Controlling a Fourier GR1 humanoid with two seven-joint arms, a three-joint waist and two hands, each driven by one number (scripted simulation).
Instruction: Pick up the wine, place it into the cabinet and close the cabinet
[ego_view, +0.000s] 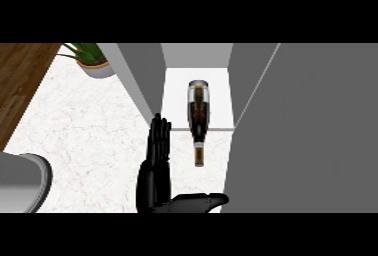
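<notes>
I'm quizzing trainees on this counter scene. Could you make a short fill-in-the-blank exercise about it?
1. The dark glass wine bottle lies on its ___ inside the open grey cabinet.
2. The robot's black hand beside the bottle has its fingers ___.
3. The green potted plant sits at the view's upper ___.

Missing words: side; straight; left

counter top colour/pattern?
White marble with faint reddish veins; counter shows in the head view.

We note a home kitchen: white marble counter (88, 135), grey cabinet (310, 125), green potted plant (92, 59), brown wooden floor (18, 80).
</notes>
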